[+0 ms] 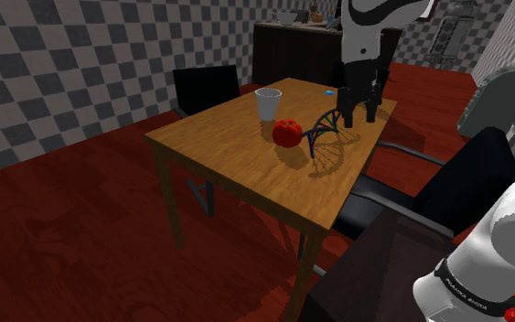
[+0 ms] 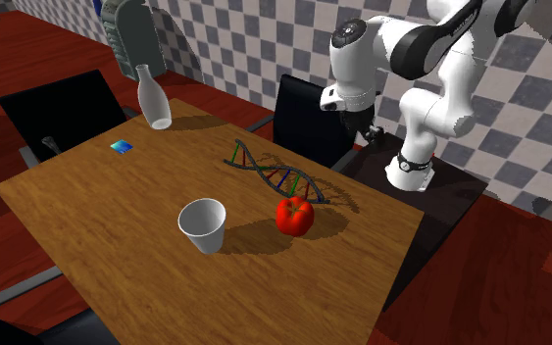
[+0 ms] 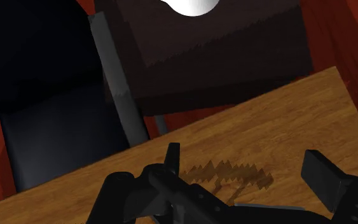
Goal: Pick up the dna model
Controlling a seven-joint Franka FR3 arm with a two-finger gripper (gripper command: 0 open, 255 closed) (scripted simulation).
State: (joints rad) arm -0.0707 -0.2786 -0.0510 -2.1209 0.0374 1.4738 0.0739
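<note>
Jaws: apart, nothing between them.
Gripper point(image 1: 359, 119): pointing down over the table's point(image 1: 219, 155) edge nearest the stand, just beside one end of the DNA model point(image 1: 327, 131).
DNA model: lying flat on the table, touched by neither finger.
Tomato point(image 1: 286, 133): red, just beside one end of the model.
Cup point(image 1: 268, 103): white, upright, near the tomato.

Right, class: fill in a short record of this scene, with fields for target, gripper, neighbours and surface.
target: multicoloured twisted DNA helix model, lying on the table, not held
gripper: black two-finger gripper, open, above the table near one end of the model
neighbours: red round fruit close beside the model; white cup; grey bottle; small blue card
surface: brown wooden table
</note>
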